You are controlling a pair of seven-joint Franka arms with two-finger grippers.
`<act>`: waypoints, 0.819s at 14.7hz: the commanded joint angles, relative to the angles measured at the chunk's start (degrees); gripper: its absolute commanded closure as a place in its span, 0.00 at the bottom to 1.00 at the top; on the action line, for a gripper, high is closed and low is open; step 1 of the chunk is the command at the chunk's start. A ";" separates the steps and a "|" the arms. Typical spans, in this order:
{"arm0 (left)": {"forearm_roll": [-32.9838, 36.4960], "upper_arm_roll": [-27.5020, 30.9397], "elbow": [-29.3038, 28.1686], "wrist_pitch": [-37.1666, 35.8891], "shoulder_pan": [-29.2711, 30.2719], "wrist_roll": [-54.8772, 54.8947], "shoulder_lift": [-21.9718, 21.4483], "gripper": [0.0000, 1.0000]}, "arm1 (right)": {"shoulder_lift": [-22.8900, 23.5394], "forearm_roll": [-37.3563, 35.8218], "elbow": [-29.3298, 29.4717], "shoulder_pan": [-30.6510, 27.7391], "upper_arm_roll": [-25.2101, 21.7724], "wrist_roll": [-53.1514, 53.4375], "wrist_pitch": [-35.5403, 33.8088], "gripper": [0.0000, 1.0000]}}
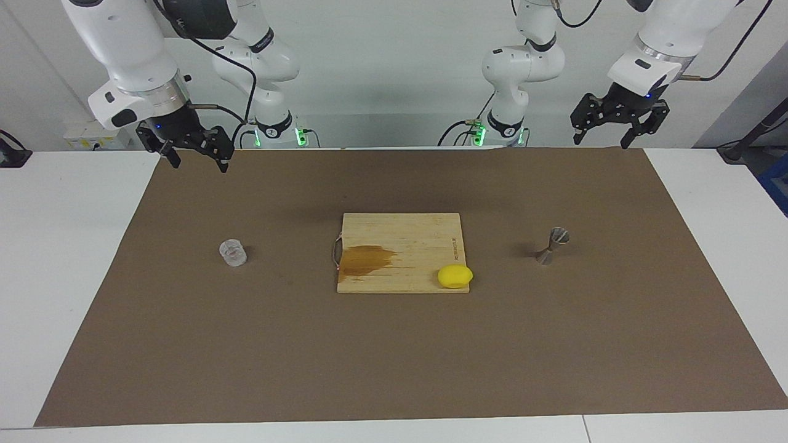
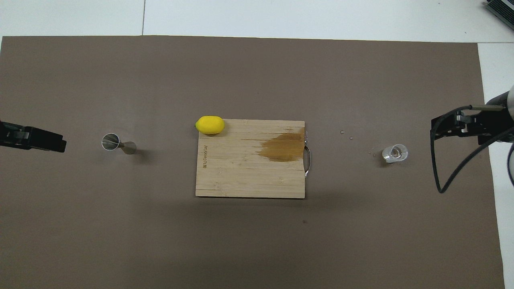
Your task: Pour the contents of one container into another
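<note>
Step in hand: none begun; judged as the start, approach to the glass tumbler (image 1: 233,253) not yet made. Both containers stand upright on the brown mat (image 1: 394,369), well apart, w/ the cutting board (image 1: 400,246) between them.

Tumbler: toward the right arm's end of the table, alone on the mat, nothing touching it. A few small specks lie on the mat near it in the overhead view (droplets or bits, cannot tell which). Contents of tumbler not readable.

Jigger (image 1: 552,245): toward the left arm's end, upright on one cone, open mouth up.

Lemon (image 1: 455,275): sits on the board corner farthest from the robots, on the jigger's side. Board carries a dark stain near its handle end.

Right gripper (image 1: 194,152): raised over the mat at its own end, fingers spread apart, holding nothing. Arm bent, wrist angled down.

Left gripper (image 1: 617,126): raised over the middle of the mat's edge at its own end, fingers likewise apart, empty. Arm waits.

Next move, as judged: right gripper to descend on the tumbler and close across its wall, then carry it past the board to the jigger. Jigger mouth is narrow, base small; tip risk if nudged. The left gripper may need to steady it.
</note>
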 commanded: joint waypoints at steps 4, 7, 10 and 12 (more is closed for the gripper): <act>-0.39 0.55 -1.11 0.24 -0.14 0.61 -1.13 0.00 | -0.42 -0.51 -0.73 -0.48 0.32 0.83 0.62 0.00; -0.39 0.82 -1.19 0.15 -0.05 -0.09 -1.22 0.00 | -0.42 -0.51 -0.73 -0.48 0.32 0.65 0.54 0.00; 0.05 0.82 -1.63 -0.21 1.61 -2.45 -1.48 0.00 | -0.42 -0.51 -0.73 -0.48 0.32 0.48 0.53 0.00; 1.09 0.73 -2.94 2.16 1.18 -7.45 -1.48 0.00 | -0.42 -0.51 -0.73 -0.48 0.32 0.48 0.53 0.00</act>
